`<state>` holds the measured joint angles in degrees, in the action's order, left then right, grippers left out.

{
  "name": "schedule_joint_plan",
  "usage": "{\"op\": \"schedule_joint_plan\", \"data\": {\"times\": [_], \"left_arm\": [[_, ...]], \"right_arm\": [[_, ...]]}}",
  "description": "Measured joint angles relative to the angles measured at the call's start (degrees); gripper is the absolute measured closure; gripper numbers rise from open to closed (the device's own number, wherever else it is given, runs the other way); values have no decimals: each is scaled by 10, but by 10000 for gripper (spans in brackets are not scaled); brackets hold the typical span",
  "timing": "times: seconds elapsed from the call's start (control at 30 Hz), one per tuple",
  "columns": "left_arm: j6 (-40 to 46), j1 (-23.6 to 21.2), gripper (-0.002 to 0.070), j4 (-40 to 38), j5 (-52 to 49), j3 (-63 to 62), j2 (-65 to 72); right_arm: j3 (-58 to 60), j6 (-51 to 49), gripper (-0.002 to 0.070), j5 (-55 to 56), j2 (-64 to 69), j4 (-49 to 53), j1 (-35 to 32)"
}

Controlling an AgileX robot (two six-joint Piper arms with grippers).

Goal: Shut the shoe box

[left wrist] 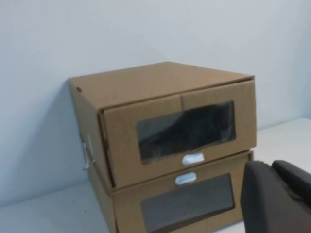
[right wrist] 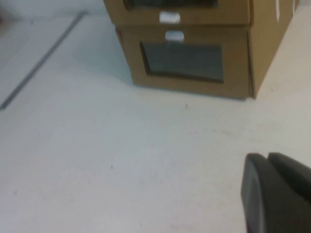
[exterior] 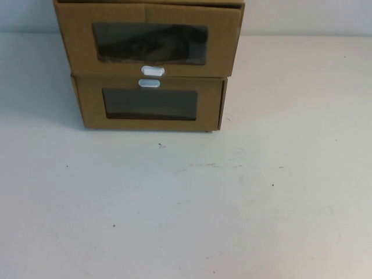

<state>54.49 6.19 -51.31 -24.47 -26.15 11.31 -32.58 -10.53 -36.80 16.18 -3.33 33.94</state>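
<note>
The shoe box is the upper of two stacked brown boxes at the table's back. Its white tab sits just below its clear window, which shows something dark inside. In the left wrist view its drawer front stands out a little from the outer sleeve. The right wrist view shows only its lower strip. Neither gripper shows in the high view. My left gripper is shut and empty, in front of the boxes. My right gripper is shut and empty, over bare table well short of the boxes.
The like lower box has its tab above its window and carries the shoe box. It also shows in the left wrist view and the right wrist view. The white table stretches in front. A pale wall stands behind.
</note>
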Motion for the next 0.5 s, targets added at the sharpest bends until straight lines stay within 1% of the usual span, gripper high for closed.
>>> {"op": "schedule_joint_plan", "data": {"times": [0.1, 0.2, 0.37, 0.5], "left_arm": [[4, 0, 680, -3, 29, 75, -76], [6, 0, 680, -11, 61, 147, -115], [7, 0, 680, -44, 120, 252, -118], [9, 0, 680, -50, 154, 276, -119]], "right_arm": [[67, 0, 687, 103, -29, -1, 0], [134, 0, 687, 200, -34, -8, 0], [225, -1, 687, 329, -34, -21, 0], [274, -1, 688, 393, -34, -25, -1]]}}
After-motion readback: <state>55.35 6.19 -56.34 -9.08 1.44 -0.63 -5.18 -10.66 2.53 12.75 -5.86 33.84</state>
